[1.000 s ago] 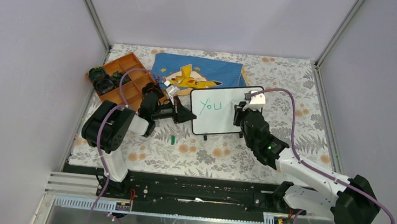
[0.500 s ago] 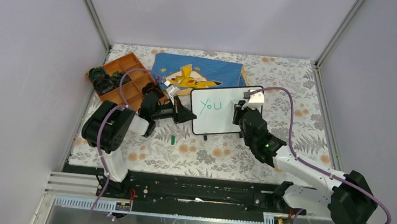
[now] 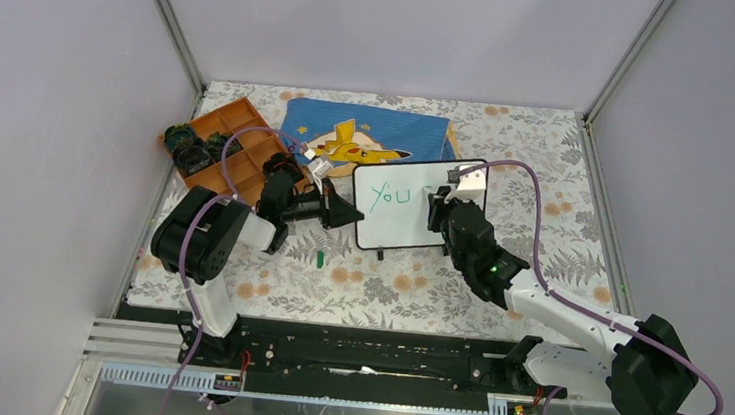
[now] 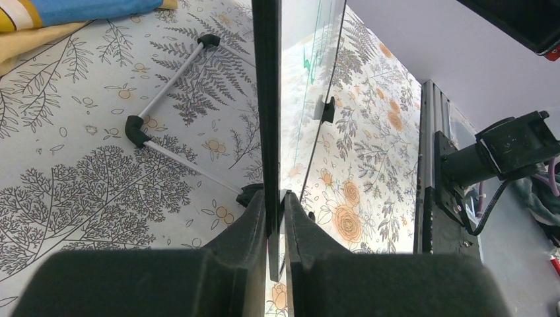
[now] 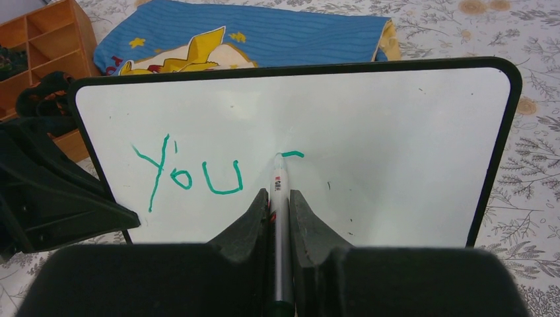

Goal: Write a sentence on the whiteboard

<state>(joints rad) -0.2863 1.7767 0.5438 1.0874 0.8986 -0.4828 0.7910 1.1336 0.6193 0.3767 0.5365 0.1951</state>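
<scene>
While pinching the marker (image 5: 278, 191) in right fingers (image 5: 254, 221), adds to the sentence (image 5: 191, 177).
Clamps whiteboard (image 5: 396, 125) edge in left fingers (image 4: 247, 228); risks tilting it by pressing hard.

1. In the top view, the right gripper (image 3: 438, 206) covers the right part of the whiteboard (image 3: 397, 225); the pen tip cannot be seen there.
2. In the left wrist view, the board is edge-on and cut by the top edge; the green writing (image 4: 306, 59) is unreadable.
3. The lower body of the marker (image 5: 278, 191) is visible between the fingers (image 5: 247, 224).
4. The small green thing (image 3: 320, 258), perhaps a cap, is too small to tell.
</scene>
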